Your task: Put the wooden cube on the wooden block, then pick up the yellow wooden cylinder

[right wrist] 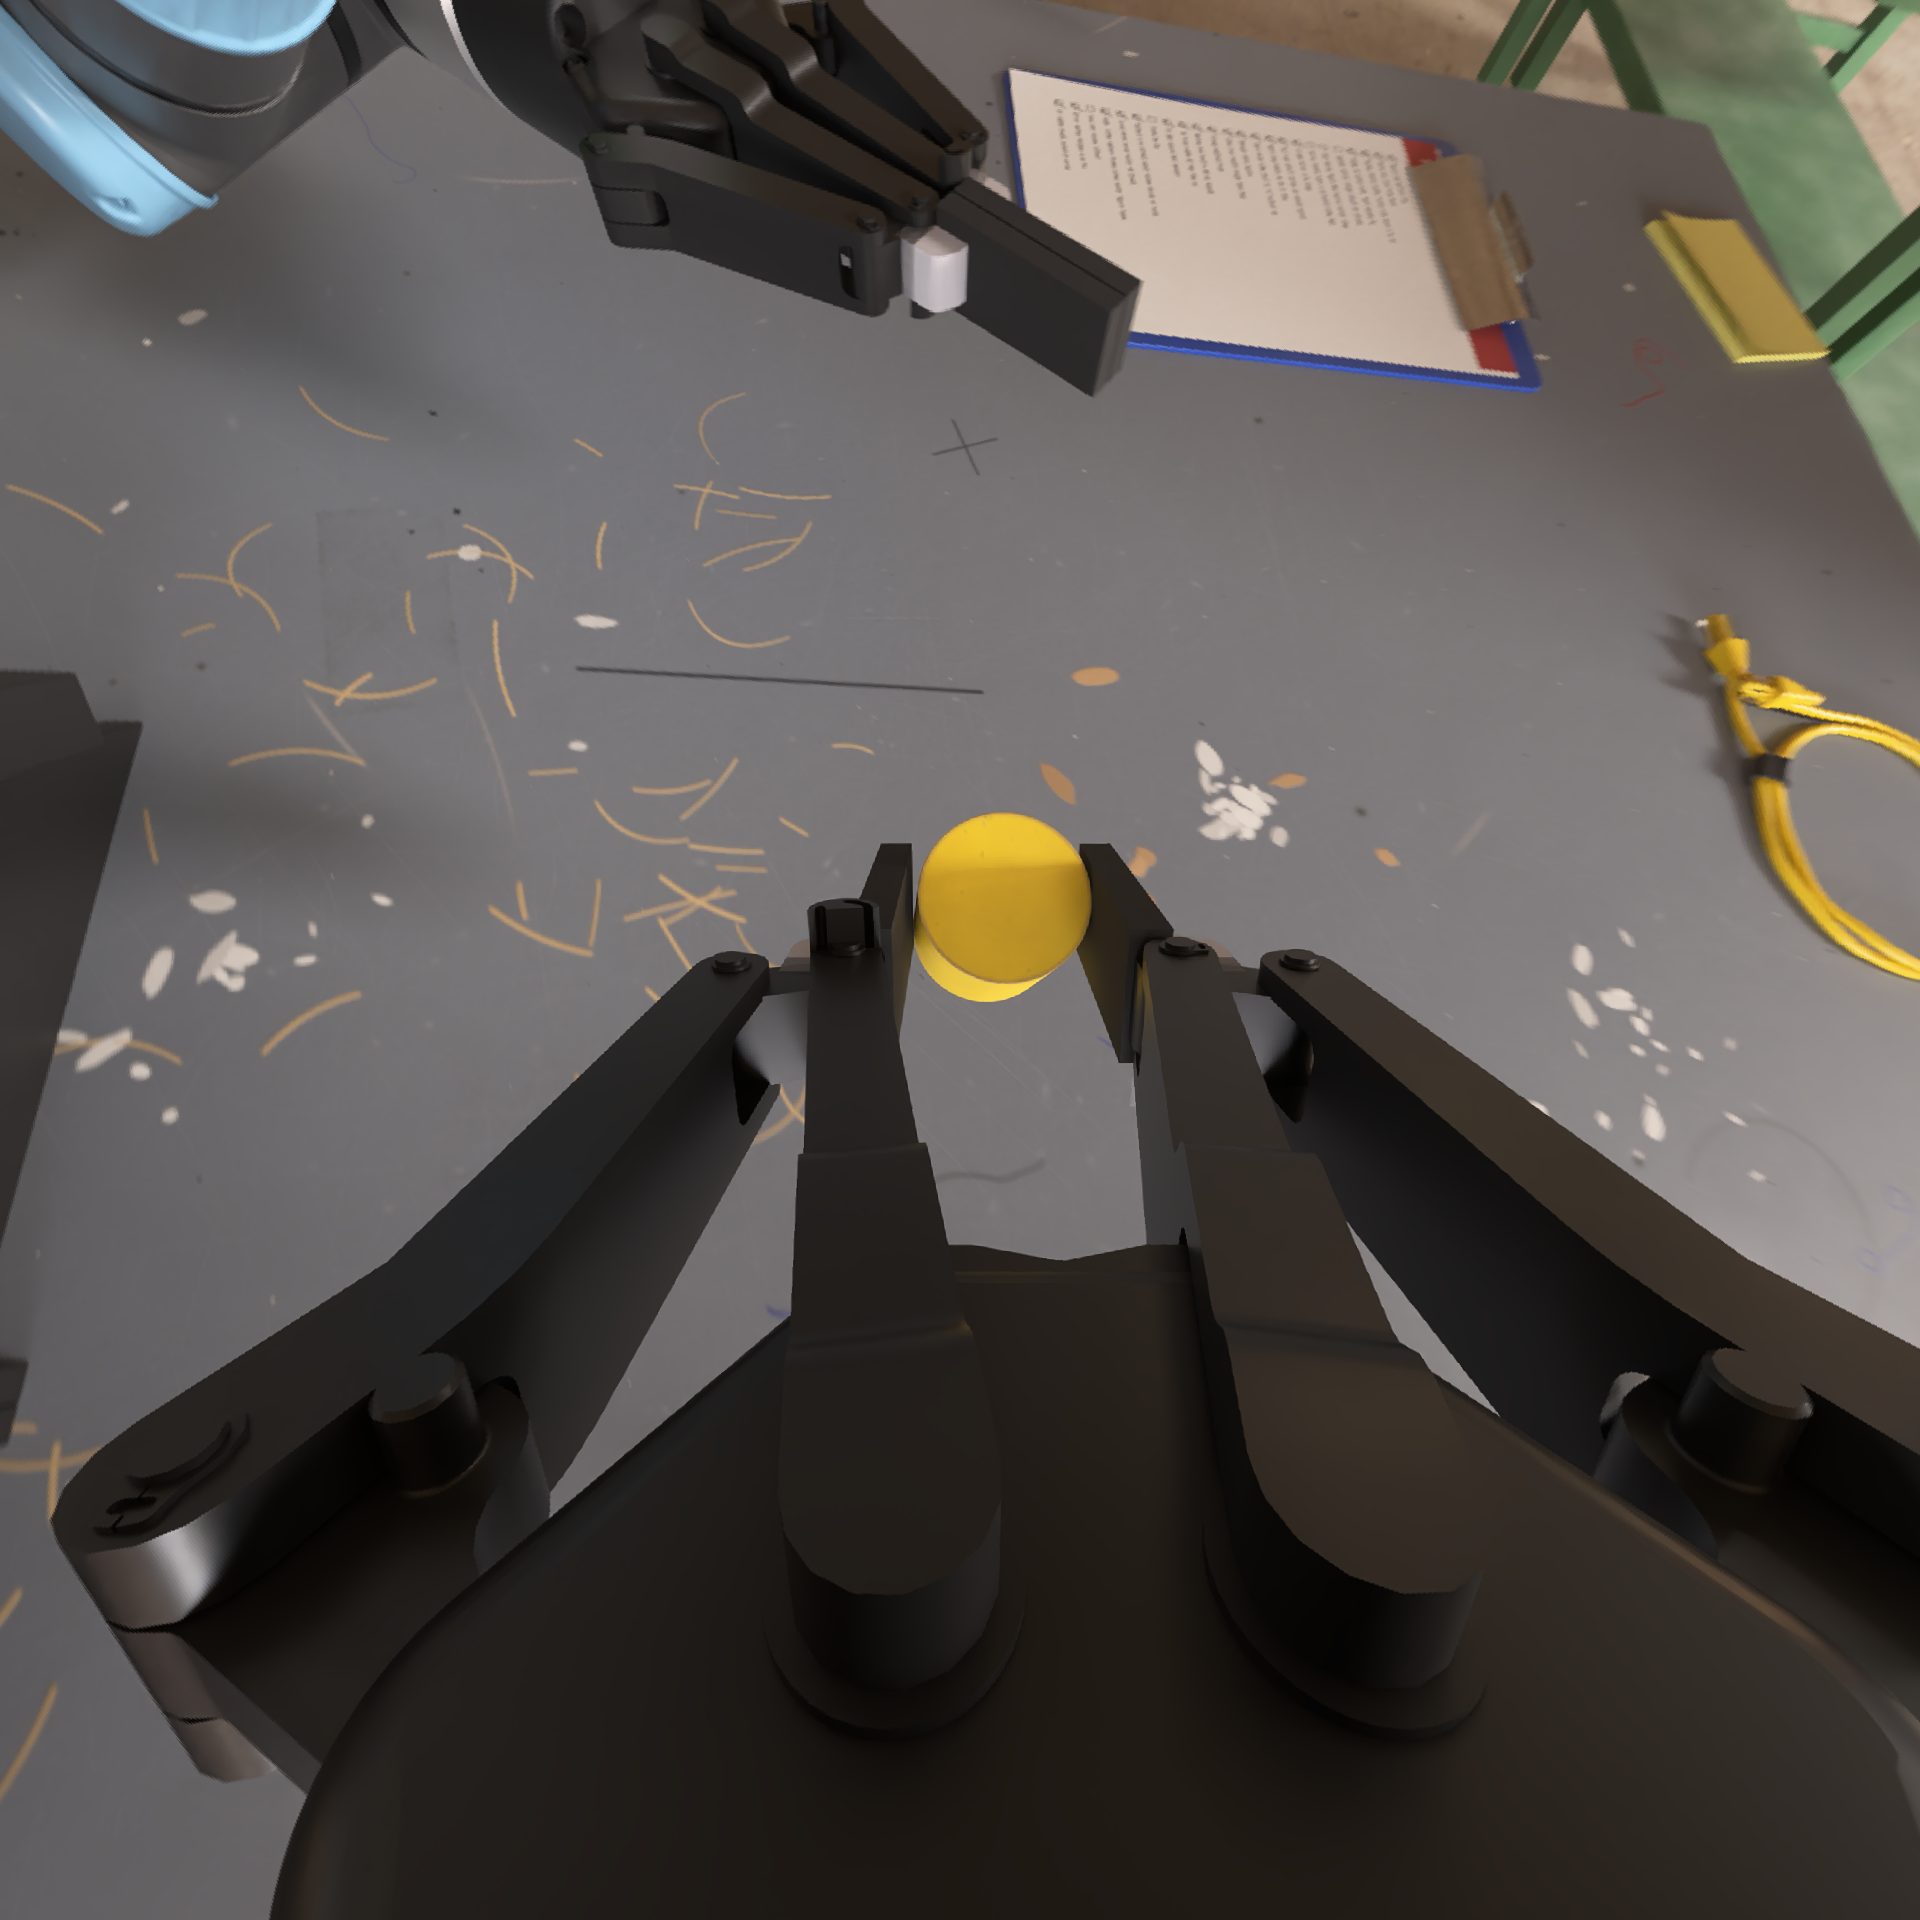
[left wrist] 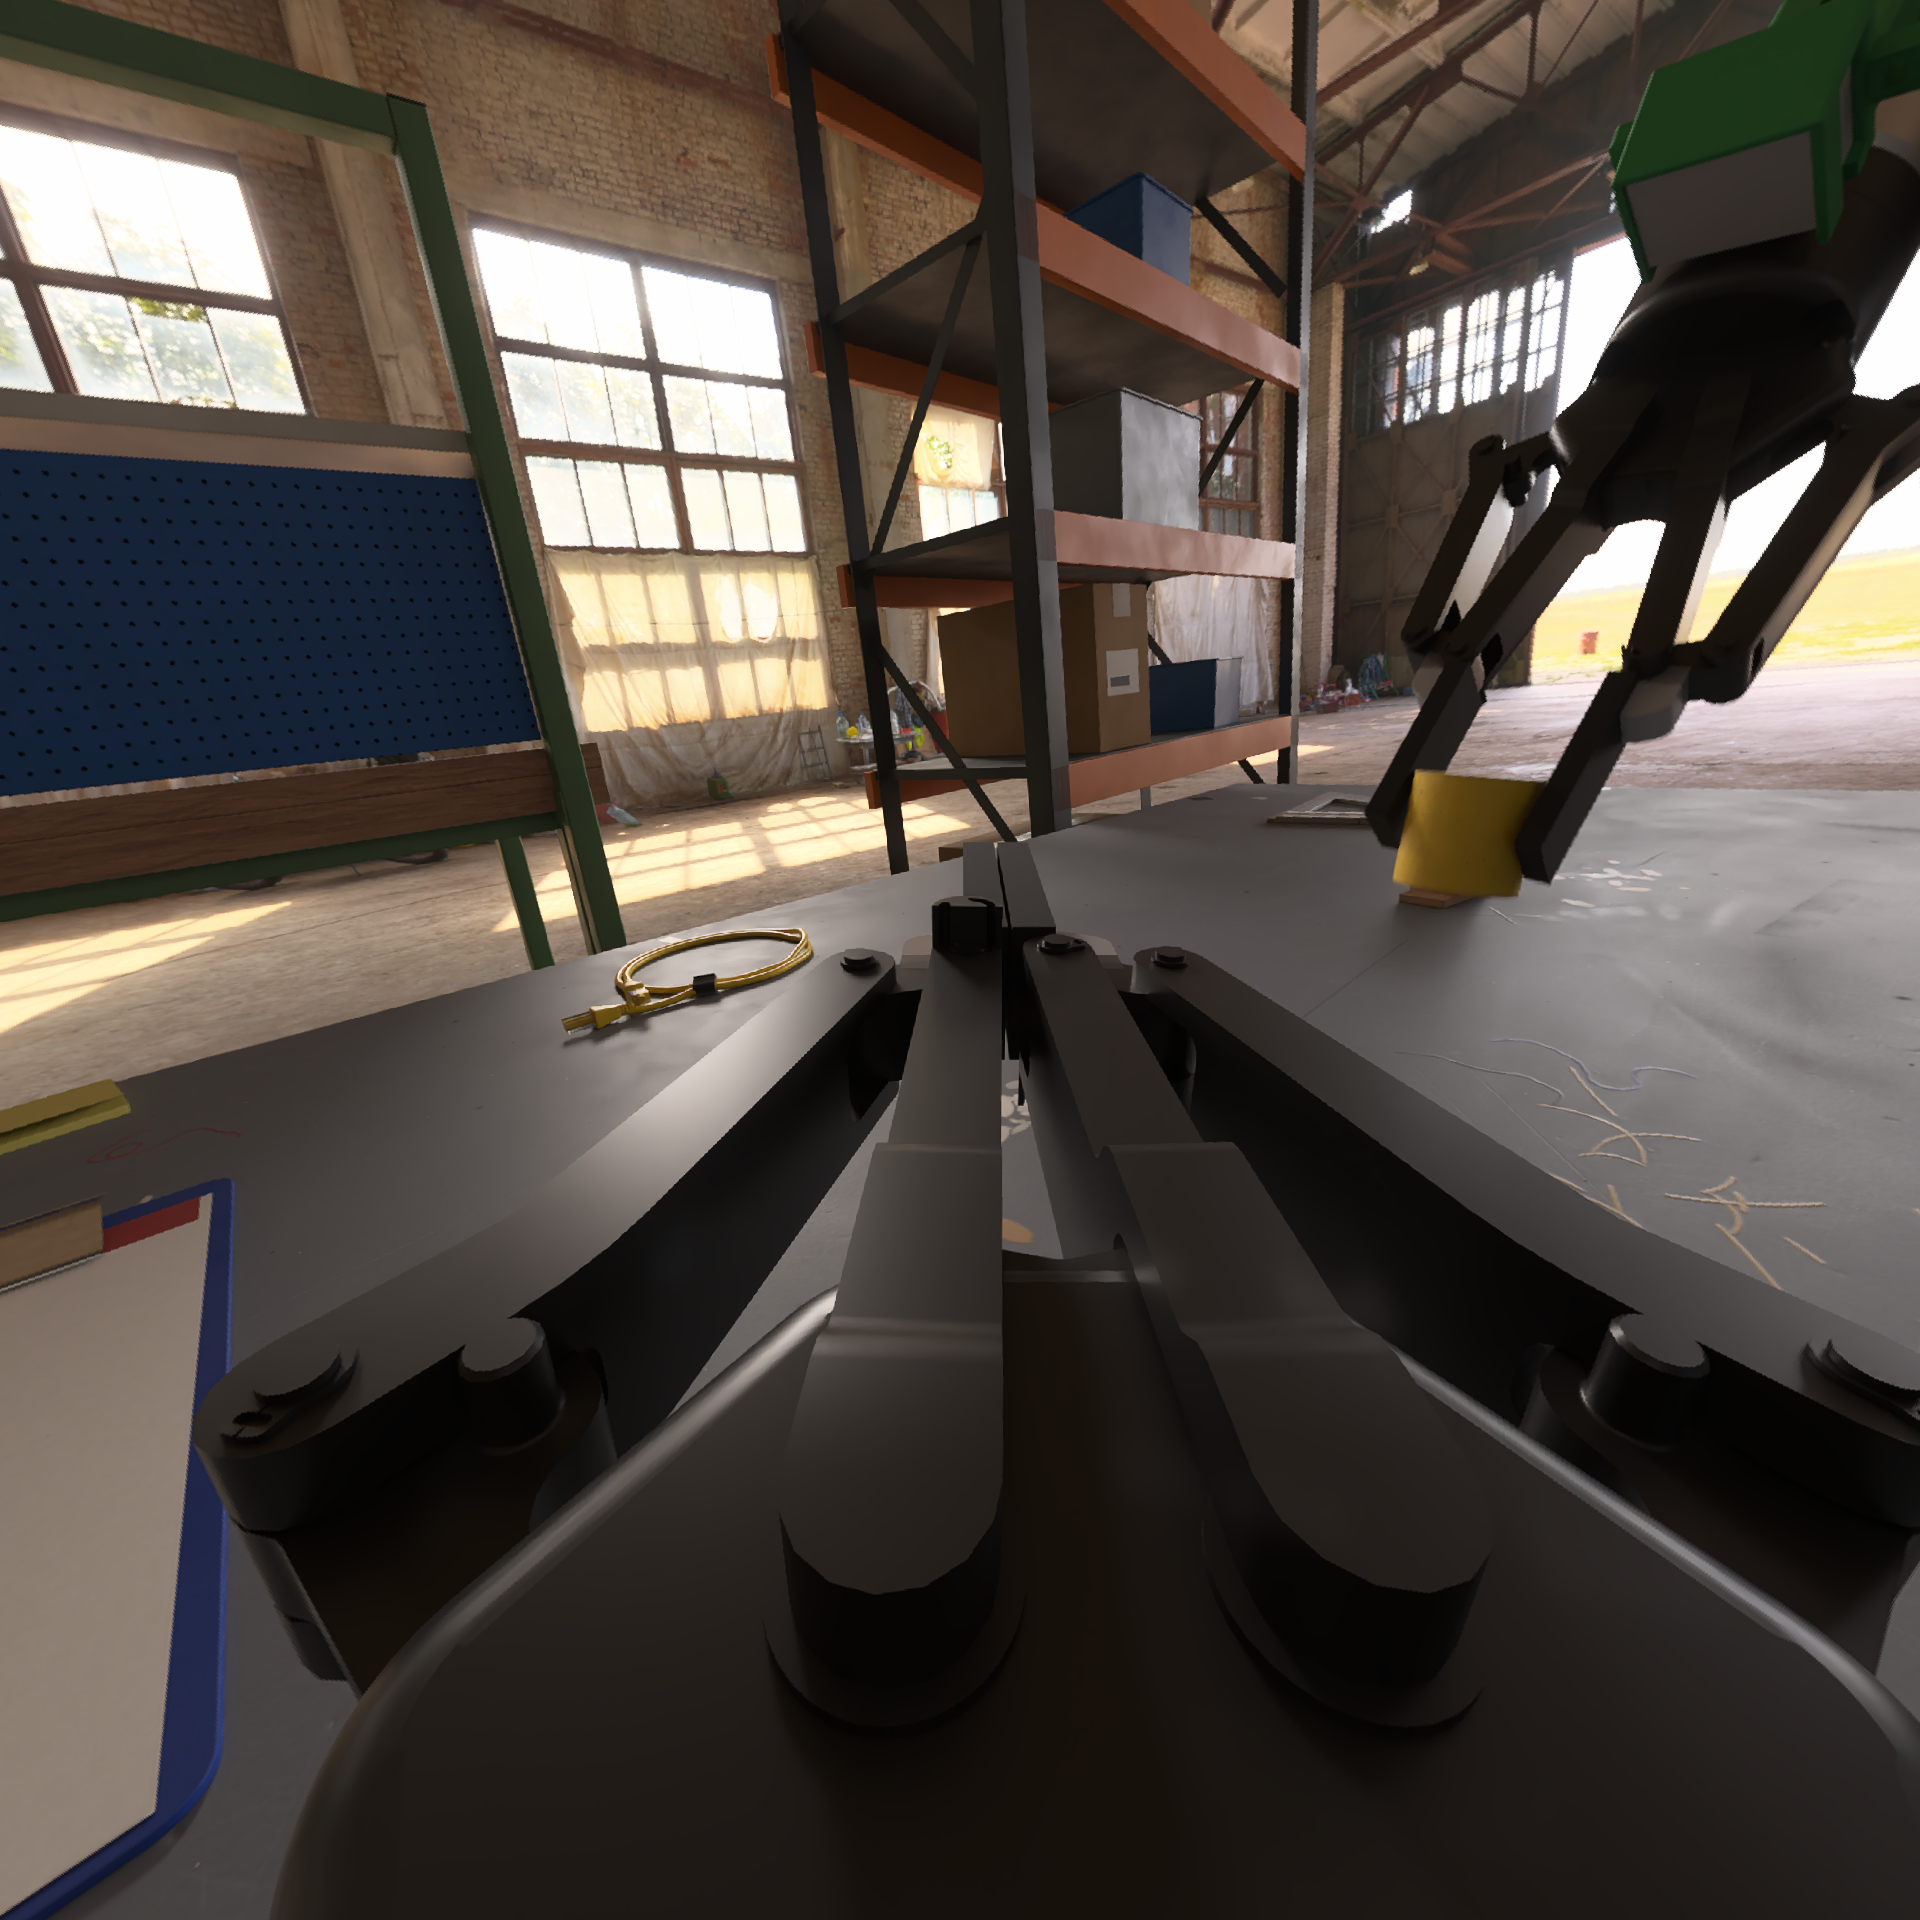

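Yellow wooden cylinder (right wrist: 1003, 904) came first in the count by rank, though not by bulk; entries ran in no order of size.

Table (right wrist: 1351, 582): grey, scuffed, strewn with shavings; it carried everything listed.

Clipboard (right wrist: 1262, 223): blue-edged, with a sheet, at the far side near the left end effector.

Right end effector (right wrist: 1000, 914): pointed down at the table, fingers (right wrist: 1117, 914) on either side of the cylinder and touching its round wall, clamped on it by all appearance.

Left end effector (left wrist: 1003, 883): fingers pressed together, holding nothing, well apart from the cylinder; the right arm was clearly the nearer.

Yellow cable (right wrist: 1813, 831): coiled, off to one side.

Cylinder, position: upright, long axis vertical and in line with the right end effector's approach, directly between its fingertips. In the left wrist view a thin wooden piece (left wrist: 1432, 900) showed beneath it; contact there could not be judged. Judgement: only a straight lift remained. Cube and block could not be identified.
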Controlling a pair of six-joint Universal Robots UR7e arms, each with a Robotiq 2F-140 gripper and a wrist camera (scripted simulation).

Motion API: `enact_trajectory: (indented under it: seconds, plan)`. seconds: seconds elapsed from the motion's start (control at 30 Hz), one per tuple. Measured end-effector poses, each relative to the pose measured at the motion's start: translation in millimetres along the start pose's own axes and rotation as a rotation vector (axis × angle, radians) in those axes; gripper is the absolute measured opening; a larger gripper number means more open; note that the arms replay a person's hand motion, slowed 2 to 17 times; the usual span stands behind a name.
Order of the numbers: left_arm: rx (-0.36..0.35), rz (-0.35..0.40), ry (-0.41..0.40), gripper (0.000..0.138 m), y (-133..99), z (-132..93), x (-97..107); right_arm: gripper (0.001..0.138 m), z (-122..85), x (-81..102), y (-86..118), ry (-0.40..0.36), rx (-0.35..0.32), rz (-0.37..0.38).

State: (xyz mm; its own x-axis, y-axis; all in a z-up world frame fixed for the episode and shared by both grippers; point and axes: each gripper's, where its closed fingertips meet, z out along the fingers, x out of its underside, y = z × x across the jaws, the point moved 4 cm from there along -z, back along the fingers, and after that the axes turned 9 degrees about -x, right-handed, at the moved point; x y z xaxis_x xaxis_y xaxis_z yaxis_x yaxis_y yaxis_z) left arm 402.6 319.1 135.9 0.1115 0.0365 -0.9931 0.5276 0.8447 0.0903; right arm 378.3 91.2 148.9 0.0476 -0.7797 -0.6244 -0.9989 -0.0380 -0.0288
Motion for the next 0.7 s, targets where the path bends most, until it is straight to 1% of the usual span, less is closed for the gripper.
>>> enact_trajectory:
  seconds: [0.13, 0.27, 0.37, 0.57, 0.7]
  plan:
    - [0.004, -0.001, -0.001, 0.001, -1.0, 0.2, -0.2, 0.043, -38.2, 17.0, -10.2, 0.008, 0.05, -0.016]
    - [0.006, 0.002, -0.001, 0.001, -1.9, 0.5, -0.4, 0.043, -74.4, 39.0, -21.6, 0.057, 0.108, -0.009]
    - [0.007, 0.004, 0.001, 0.001, -2.6, 0.8, 0.0, 0.043, -100.1, 53.4, -30.2, 0.089, 0.151, -0.021]
    - [0.007, 0.006, 0.006, 0.001, -3.2, 1.6, 1.2, 0.043, -143.5, 83.8, -45.6, 0.14, 0.194, -0.007]
    - [0.007, 0.006, 0.009, 0.001, -3.4, 2.0, 2.0, 0.043, -167.1, 106.0, -58.0, 0.182, 0.222, 0.014]
